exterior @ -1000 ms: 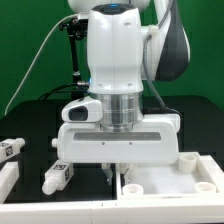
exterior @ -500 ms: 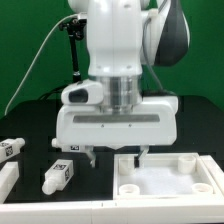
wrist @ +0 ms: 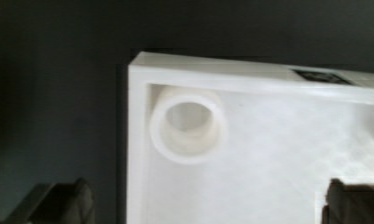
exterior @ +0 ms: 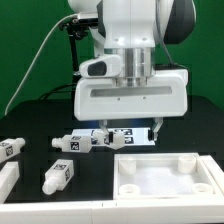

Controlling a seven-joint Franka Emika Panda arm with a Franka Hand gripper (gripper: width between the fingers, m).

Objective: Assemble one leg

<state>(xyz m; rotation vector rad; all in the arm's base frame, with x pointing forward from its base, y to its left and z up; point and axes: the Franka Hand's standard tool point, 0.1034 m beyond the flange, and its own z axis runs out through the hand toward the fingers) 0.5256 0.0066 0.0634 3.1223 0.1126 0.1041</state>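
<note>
Several white legs with tag stickers lie on the black table in the exterior view. One leg (exterior: 10,148) is at the far left, one (exterior: 58,176) at the front left, and others (exterior: 78,141) lie in a row behind my gripper. My gripper (exterior: 130,132) hangs open and empty above the far-left corner of the white tabletop (exterior: 168,178). In the wrist view the tabletop corner (wrist: 255,110) with a round socket (wrist: 187,130) lies below the gripper (wrist: 205,204). One dark fingertip (wrist: 59,200) is off the tabletop's edge and the other is over it. No leg is held.
A white block edge (exterior: 5,182) shows at the exterior view's front left. A black stand with cables (exterior: 72,50) rises at the back left. The tabletop has raised round sockets at its corners (exterior: 188,160).
The gripper has risen and shifted toward the exterior view's right. The row of legs behind it, hidden before, now shows. The legs at the left have not moved.
</note>
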